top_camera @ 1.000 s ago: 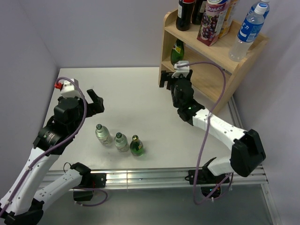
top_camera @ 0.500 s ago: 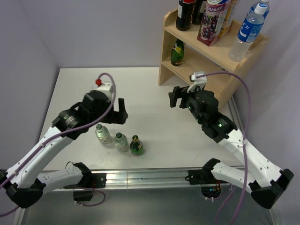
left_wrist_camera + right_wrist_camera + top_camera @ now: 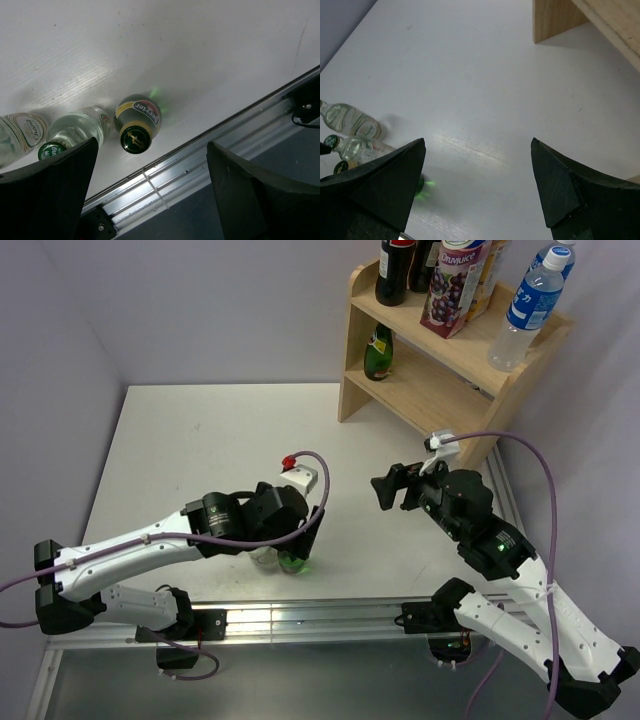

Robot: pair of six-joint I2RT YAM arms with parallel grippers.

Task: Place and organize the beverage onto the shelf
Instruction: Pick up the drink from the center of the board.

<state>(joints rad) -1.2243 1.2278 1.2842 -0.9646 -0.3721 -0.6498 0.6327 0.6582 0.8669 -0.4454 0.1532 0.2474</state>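
Three bottles of the beverage stand near the table's front edge: a green glass bottle and two clear bottles. My left gripper hovers open above them, the green bottle's cap just inside its left finger, touching nothing. From above, my left gripper covers most of the green bottle. My right gripper hangs open and empty over the table, right of centre, as the right wrist view also shows. The shelf holds cola bottles, a juice carton, a water bottle and a green bottle.
The metal rail of the table's front edge runs right below the bottles. Grey walls close in the left and back. The shelf's side panel stands on the table's far right corner.
My left arm has swung right and forward, ending over the three bottles. My right arm has drawn back from the shelf's lower tier toward the near right. Both grippers stayed open.
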